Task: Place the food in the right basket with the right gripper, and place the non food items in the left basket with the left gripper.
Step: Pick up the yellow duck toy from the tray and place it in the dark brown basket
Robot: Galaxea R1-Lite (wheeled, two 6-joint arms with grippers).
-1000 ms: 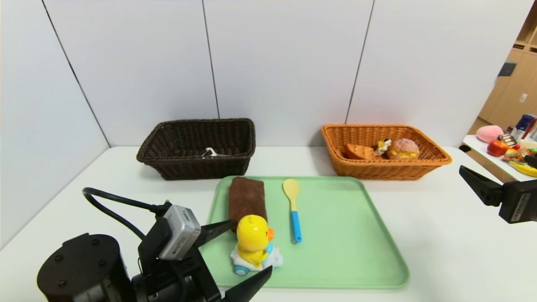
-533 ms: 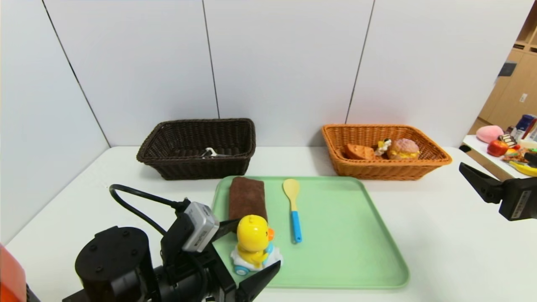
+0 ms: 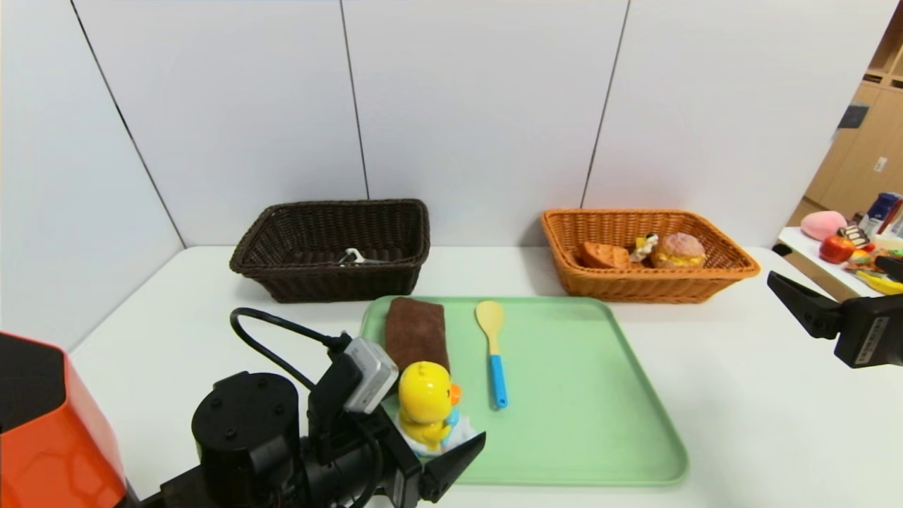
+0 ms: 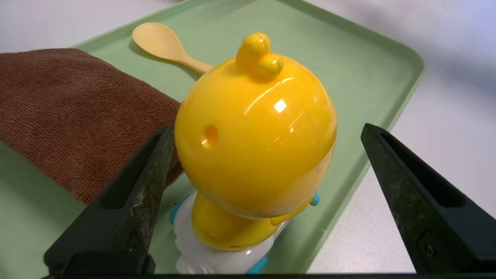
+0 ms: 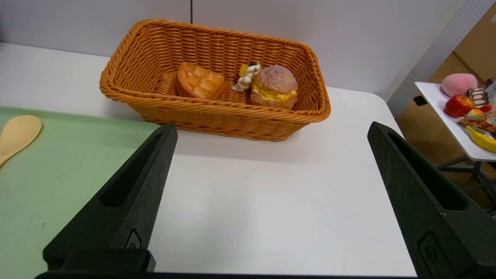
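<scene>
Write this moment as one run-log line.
left gripper: jaws open around duck toy | right gripper: open, idle | food: in right basket

Your left gripper point(image 3: 430, 430) moves in from the tray's near-left edge until its spread fingers straddle the duck point(image 3: 425, 403), and an orange housing point(image 3: 42, 423) enters view.

Even, bright light is falling from overhead — shadows are staying soft and short. The baskets are casting faint grey shade on the white table point(image 3: 741, 395), and the spoon point(image 4: 162, 42) is laying a thin dark edge on the tray point(image 4: 348, 50). Glare is showing as white streaks on the duck point(image 4: 255, 128) — its glossy head is mirroring the lamps. The head view is bending wall seams outward near its edges. In the right wrist view the fingers point(image 5: 128, 201) are looking slightly soft.
</scene>
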